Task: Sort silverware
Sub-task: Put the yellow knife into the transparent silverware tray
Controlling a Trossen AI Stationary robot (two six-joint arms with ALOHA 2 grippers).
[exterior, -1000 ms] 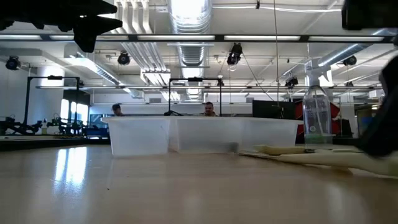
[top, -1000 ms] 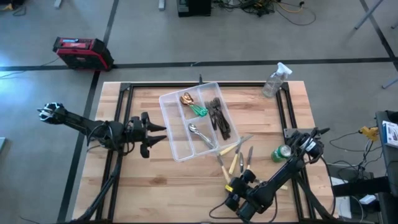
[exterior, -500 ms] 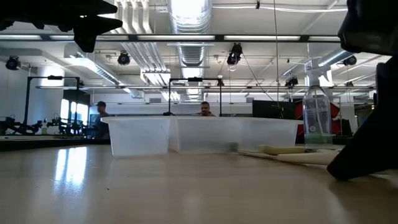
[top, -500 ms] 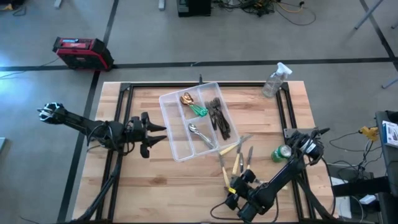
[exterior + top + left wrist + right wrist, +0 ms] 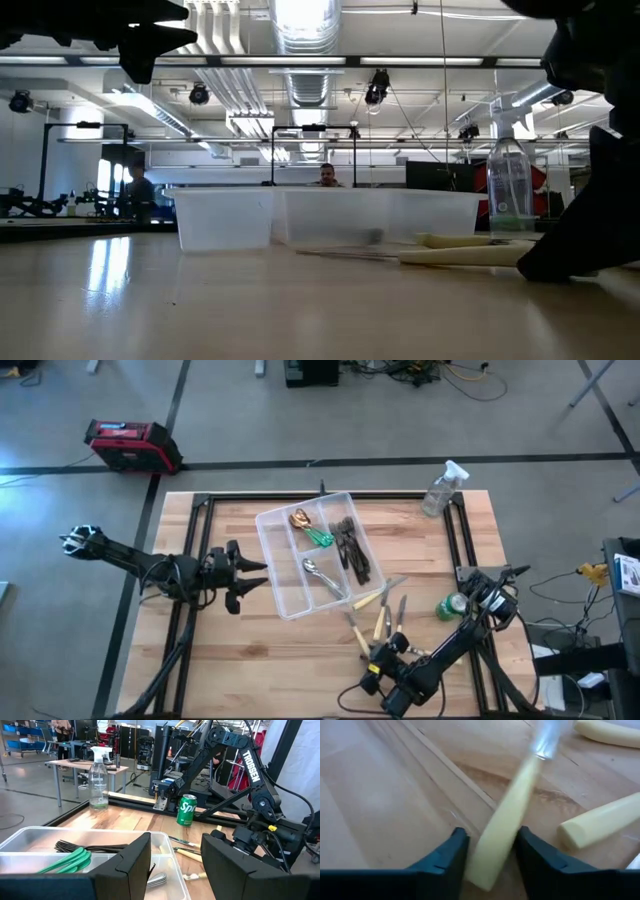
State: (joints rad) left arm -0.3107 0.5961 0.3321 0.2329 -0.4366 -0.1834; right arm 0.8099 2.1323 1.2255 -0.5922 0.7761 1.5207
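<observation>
Down at the front of the table (image 5: 240,660), I have a cream-handled knife (image 5: 502,837) lying between the right gripper's (image 5: 490,857) fingers, which sit close on either side of the handle; I cannot tell if they are clamped on it. More cream-handled knives (image 5: 385,610) lie just beside it. The clear tray (image 5: 275,575) mid-table holds dark forks (image 5: 350,548), gold spoons with green handles (image 5: 320,537) and silver spoons (image 5: 318,572). My left gripper (image 5: 258,575) waits beside the tray, jaws apart and empty. A green can (image 5: 450,606) and a spray bottle (image 5: 440,490) stand at the right.
</observation>
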